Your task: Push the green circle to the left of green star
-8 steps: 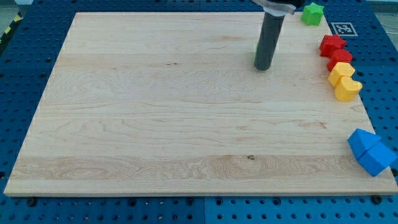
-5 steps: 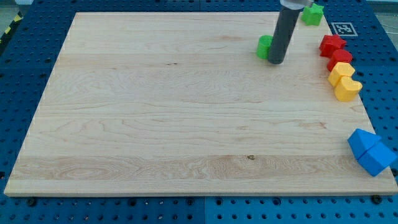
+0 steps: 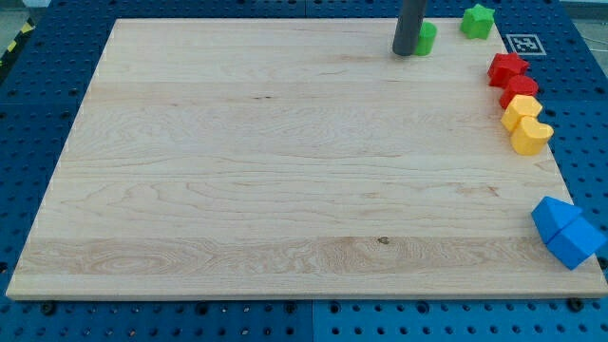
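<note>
The green circle [image 3: 426, 38] lies near the view's top edge of the wooden board [image 3: 285, 161]. It is partly hidden by my rod. My tip [image 3: 406, 51] sits against the circle's left side, touching it. The green star [image 3: 478, 20] lies to the right of the circle at the board's top right corner, apart from it.
Along the board's right edge lie two red blocks [image 3: 507, 68] [image 3: 520, 90] and two yellow blocks [image 3: 521, 111] [image 3: 531, 137]. Two blue blocks [image 3: 552, 218] [image 3: 577, 241] sit at the lower right, on the board near its corner.
My tip has moved up toward the view's top. The green circle has moved up and to the right, closer to the green star. The tip now stands on the circle's left.
</note>
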You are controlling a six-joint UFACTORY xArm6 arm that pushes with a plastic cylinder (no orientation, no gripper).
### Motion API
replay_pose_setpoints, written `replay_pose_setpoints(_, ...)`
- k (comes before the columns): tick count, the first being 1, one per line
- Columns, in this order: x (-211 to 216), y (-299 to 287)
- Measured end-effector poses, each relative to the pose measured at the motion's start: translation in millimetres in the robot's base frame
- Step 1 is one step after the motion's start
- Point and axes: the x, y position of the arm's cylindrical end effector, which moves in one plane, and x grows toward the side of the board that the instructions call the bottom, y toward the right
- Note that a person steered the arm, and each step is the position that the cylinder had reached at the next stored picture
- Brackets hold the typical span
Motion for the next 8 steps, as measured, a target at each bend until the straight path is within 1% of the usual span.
replay_pose_setpoints(2,-31.6,4.6)
replay_pose_setpoints(4,13.4,7.0)
replay_pose_setpoints(5,8.4,38.6)
replay_pose_setpoints(6,-9.9,39.8)
replay_pose_setpoints(8,-15.0,34.1)
